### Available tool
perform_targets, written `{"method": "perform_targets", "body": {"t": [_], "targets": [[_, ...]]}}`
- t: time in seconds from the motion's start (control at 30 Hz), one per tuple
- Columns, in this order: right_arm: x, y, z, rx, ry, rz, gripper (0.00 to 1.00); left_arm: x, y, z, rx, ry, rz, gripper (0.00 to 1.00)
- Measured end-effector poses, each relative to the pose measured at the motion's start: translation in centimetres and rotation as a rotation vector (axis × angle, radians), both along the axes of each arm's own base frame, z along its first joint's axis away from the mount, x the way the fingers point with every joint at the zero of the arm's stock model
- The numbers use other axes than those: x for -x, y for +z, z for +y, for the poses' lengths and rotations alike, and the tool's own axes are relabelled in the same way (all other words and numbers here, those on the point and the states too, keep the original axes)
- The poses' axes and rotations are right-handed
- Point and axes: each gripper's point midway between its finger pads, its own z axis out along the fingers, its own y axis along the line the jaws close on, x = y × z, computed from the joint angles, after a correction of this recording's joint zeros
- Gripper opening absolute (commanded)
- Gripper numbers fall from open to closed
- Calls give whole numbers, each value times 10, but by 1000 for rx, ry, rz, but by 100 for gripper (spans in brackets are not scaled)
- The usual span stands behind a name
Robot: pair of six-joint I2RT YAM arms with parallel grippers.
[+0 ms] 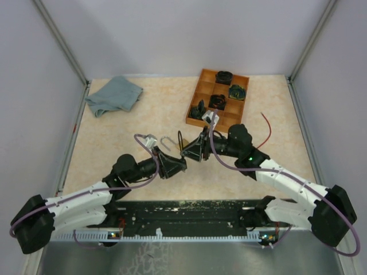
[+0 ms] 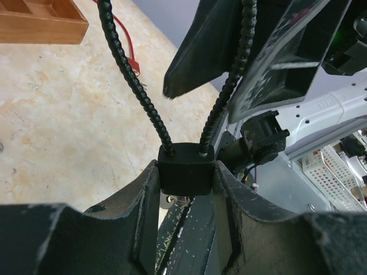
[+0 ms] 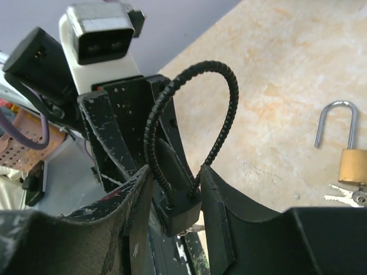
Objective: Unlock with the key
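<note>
Over the middle of the table (image 1: 114, 137), the two arms meet nose to nose around the cable lock (image 2: 183, 166). It has a small, blocky black body with rounded corners, and a black ribbed cable leaves its top at two points and arches up into a loop. The left gripper (image 2: 187, 179) is clamped on the body, one scuffed finger pressed against each side. The right gripper (image 3: 174, 172) faces it with its fingers on either side of the loop's lower part. The cable touches one finger, but that claw is only bracketing the cable, not squeezing it. A sliver of bright metal shows under the body, too hidden to identify.

Just beyond the left gripper a brass padlock (image 3: 351, 166) with a silver shackle lies flat on the table, with keys (image 3: 344, 197) touching its lower end. A wooden tray (image 1: 198, 94) of compartments sits at the far right, near the right gripper. A blue-grey cloth (image 1: 113, 94) is crumpled in the far left corner, and a red wire (image 1: 267, 129) curls by the right edge. Walls and metal posts close off the left, right and far sides. Bare tabletop runs between cloth and tray and along the left side.
</note>
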Motion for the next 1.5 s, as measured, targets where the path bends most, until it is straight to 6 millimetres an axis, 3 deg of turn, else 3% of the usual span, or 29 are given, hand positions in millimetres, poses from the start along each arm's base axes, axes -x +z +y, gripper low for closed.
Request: {"method": "perform_targets", "body": {"t": [0.13,0.23,0.27,0.47,0.67,0.77,0.93,1.13,1.37,1.5], "targets": [[3,-16,2,48,18,24,27,1,-2,-2,-11,-16,-16,0],[6,-18,4,58,36,27,3,1,-6,-2,-23,-20,-17,0],[6,-18,5,59,43,21,0,1,-7,-2,-25,-21,-17,0],[6,-12,6,68,53,-5,0,4,-13,-6,-38,-55,-18,0],[-3,27,1,12,-2,-98,0,13,-31,-10,-78,-116,19,0],[-7,33,-4,3,-33,-112,0,14,-32,-8,-76,-118,13,0],[-30,17,-17,66,-163,-77,21,14,-30,-3,-93,-101,-5,0],[-74,-12,-59,222,-457,-80,40,1,-51,5,-209,-5,107,0],[-80,-13,-98,287,-621,-146,51,-30,-53,23,-323,209,250,0],[-78,-22,-114,330,-677,-149,54,-53,-64,47,-369,350,354,0]]}}
